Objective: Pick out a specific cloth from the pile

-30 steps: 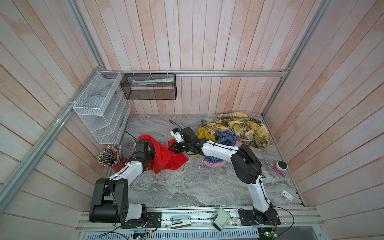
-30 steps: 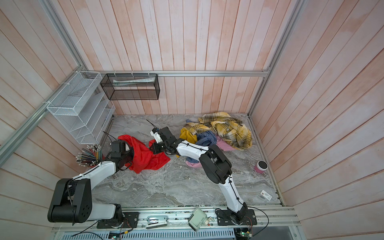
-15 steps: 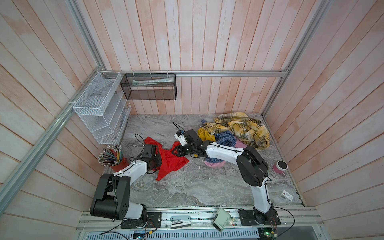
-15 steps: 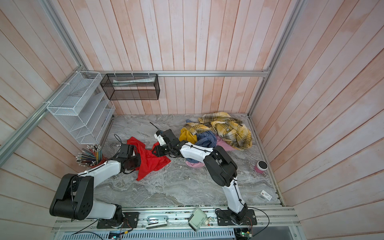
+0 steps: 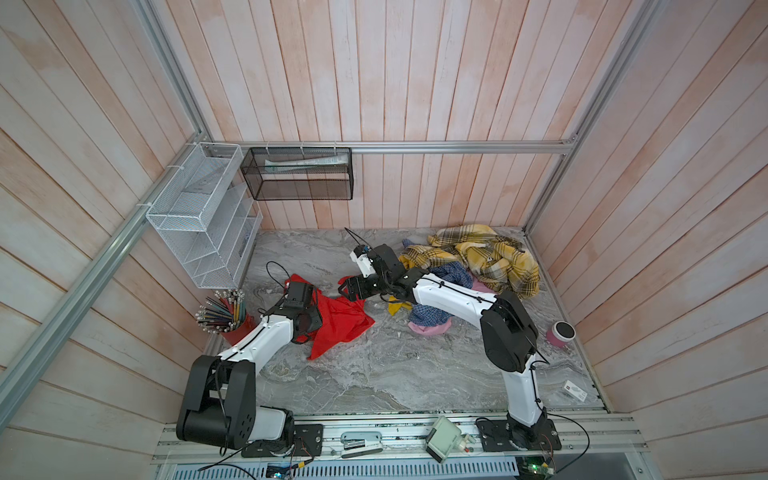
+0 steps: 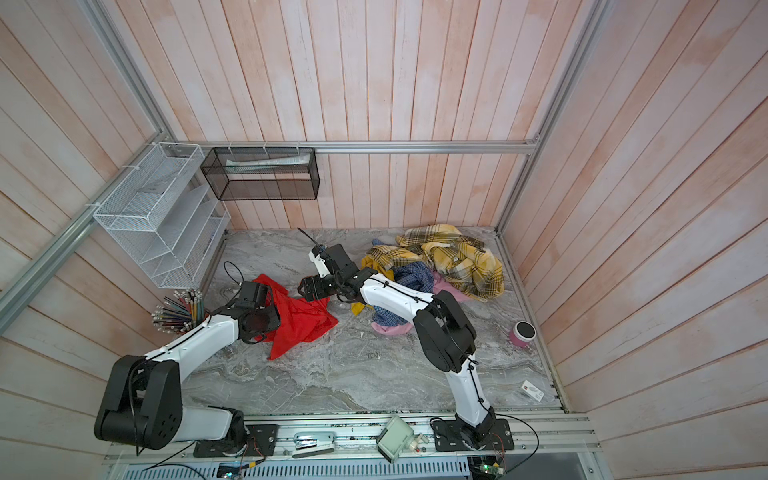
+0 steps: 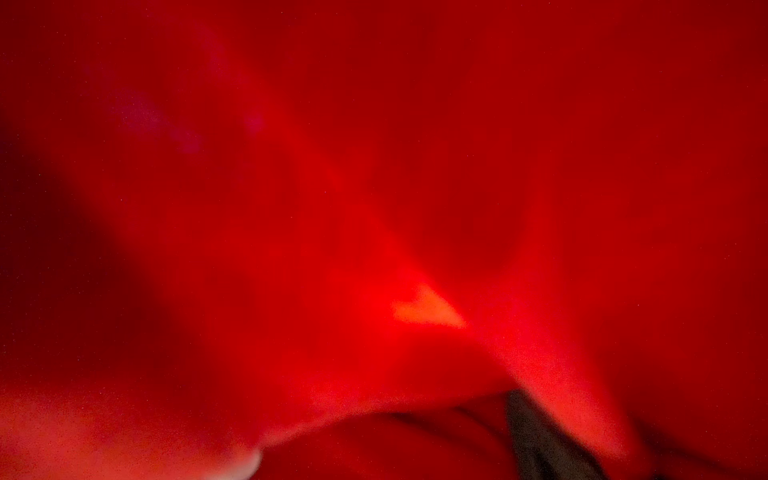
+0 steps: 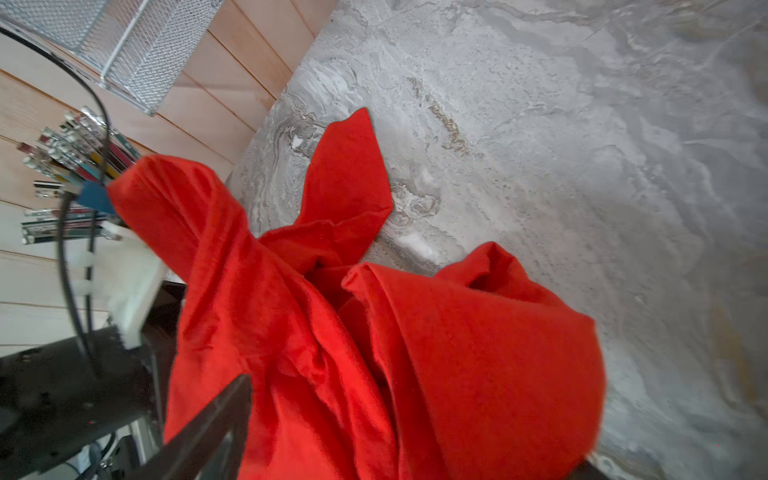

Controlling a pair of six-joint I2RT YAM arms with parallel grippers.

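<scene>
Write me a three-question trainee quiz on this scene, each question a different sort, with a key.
1. True or false: the red cloth lies on the marble table, apart from the pile.
2. In both top views the pile sits: A) front left; B) back right; C) front centre.
3. Fill in: the red cup near the white wire rack holds ___.
Key: 1 true; 2 B; 3 pencils.
</scene>
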